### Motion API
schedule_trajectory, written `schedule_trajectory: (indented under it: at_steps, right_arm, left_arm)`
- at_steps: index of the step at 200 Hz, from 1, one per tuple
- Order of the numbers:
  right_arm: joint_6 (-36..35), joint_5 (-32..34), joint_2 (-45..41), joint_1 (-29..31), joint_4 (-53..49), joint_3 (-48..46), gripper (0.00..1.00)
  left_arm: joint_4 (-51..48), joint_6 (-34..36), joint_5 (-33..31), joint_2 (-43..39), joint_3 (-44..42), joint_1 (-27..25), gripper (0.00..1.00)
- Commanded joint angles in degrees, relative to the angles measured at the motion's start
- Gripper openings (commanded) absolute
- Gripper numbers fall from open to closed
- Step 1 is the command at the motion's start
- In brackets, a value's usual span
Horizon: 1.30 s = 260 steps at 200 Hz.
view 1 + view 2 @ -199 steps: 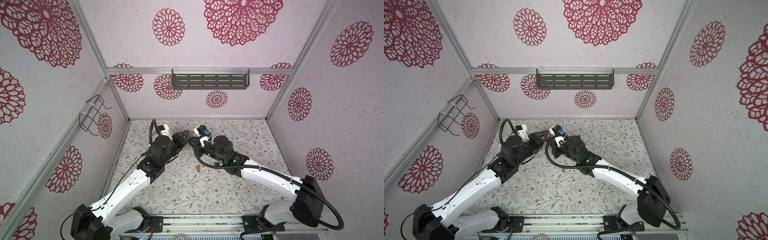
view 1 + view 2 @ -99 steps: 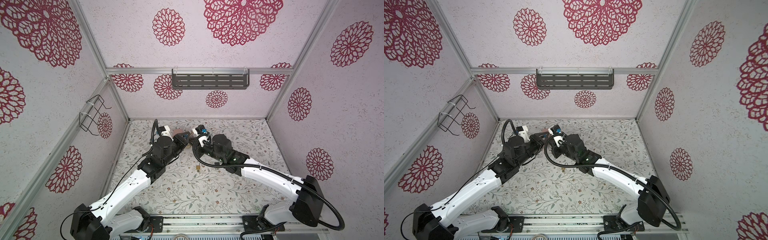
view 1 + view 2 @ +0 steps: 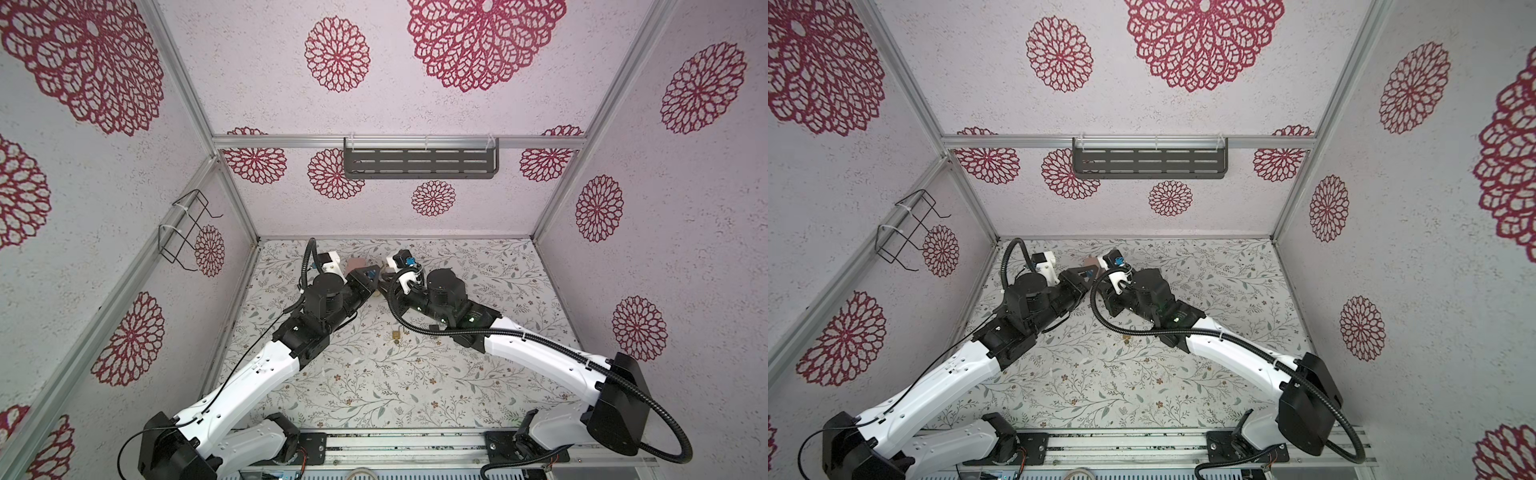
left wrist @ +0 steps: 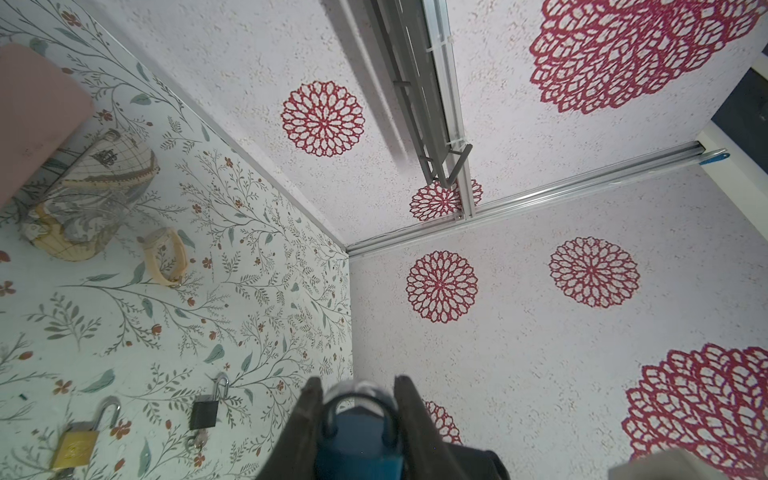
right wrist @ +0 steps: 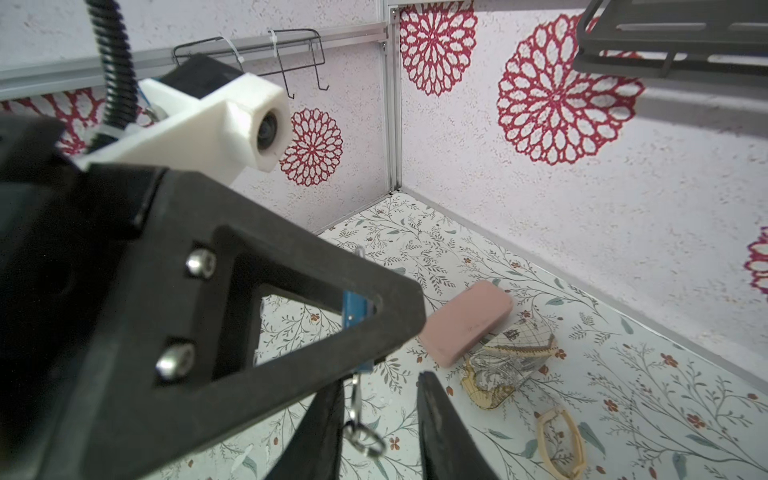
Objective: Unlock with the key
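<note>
My left gripper (image 4: 357, 380) is shut on a blue padlock (image 4: 357, 440), whose shackle (image 4: 357, 399) pokes out between the fingertips. In both top views it meets the right arm at the back middle of the floor (image 3: 372, 276) (image 3: 1090, 272). In the right wrist view the padlock (image 5: 353, 307) shows through the left gripper's black finger. A silver key on a ring (image 5: 359, 419) hangs below it. My right gripper (image 5: 378, 380) is open, and the key ring hangs between its fingers (image 5: 440, 432), close to one of them.
A brass padlock (image 4: 77, 446) (image 3: 397, 334) with its shackle open and a small black padlock (image 4: 204, 411) lie on the floral floor. A pink block (image 5: 465, 322) (image 3: 356, 262), a crumpled patterned cup (image 5: 503, 357) and a cream band (image 5: 559, 440) lie near the back wall.
The right gripper's jaws have spread apart around the key. Both arms have barely shifted.
</note>
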Motion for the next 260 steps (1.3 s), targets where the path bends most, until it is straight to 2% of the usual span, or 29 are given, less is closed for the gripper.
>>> schedule_trajectory:
  at_steps: [1, 32, 62, 73, 127, 150, 163, 171, 199, 228, 260]
  right_arm:
    - [0.56, 0.43, -3.27, -0.23, 3.46, 0.15, 0.32]
    - [0.52, 0.31, -2.59, -0.24, 3.09, 0.50, 0.20]
    - [1.15, 0.10, -2.17, -0.24, 2.70, 0.24, 0.18]
    - [1.62, 0.04, -2.08, -0.19, 2.92, 0.05, 0.14]
    - [2.12, -0.33, -1.68, -0.19, 1.85, 0.11, 0.17]
    - [2.27, 0.11, -1.55, -0.22, 1.90, -0.37, 0.12]
    - [2.18, 0.47, -1.30, -0.18, 1.86, -0.27, 0.04]
    - [2.16, 0.77, -1.11, -0.25, 1.68, -0.03, 0.00]
    - [1.62, 1.30, -0.19, -0.19, 1.82, 0.38, 0.00]
    - [1.91, 1.15, 0.74, -0.03, 4.72, 0.01, 0.00]
    - [6.08, 1.81, 3.67, 0.42, 7.99, 2.51, 0.00]
  left_arm:
    - [-0.58, 1.25, 0.17, -0.97, 1.65, -0.33, 0.00]
    - [-0.36, 1.17, -0.04, -0.93, 1.42, -0.23, 0.00]
    - [-0.12, 1.08, -0.31, -1.33, 1.22, -0.22, 0.00]
    - [0.12, 0.86, -0.45, -1.42, 1.09, -0.14, 0.00]
    - [1.98, -0.30, -0.17, -1.46, 0.80, -0.09, 0.00]
    - [2.64, -1.06, 0.09, -1.44, 0.80, -0.10, 0.00]
    - [3.06, -1.45, 0.42, -1.49, 0.88, -0.14, 0.00]
    - [3.24, -1.99, 1.02, -1.42, 0.82, -0.14, 0.00]
    - [3.76, -4.23, 3.02, -1.74, 0.28, -0.23, 0.00]
    - [6.48, -8.72, 7.69, -1.44, -0.30, -0.58, 0.00]
    - [10.27, -12.80, 12.84, 0.03, -0.01, -1.57, 0.00]
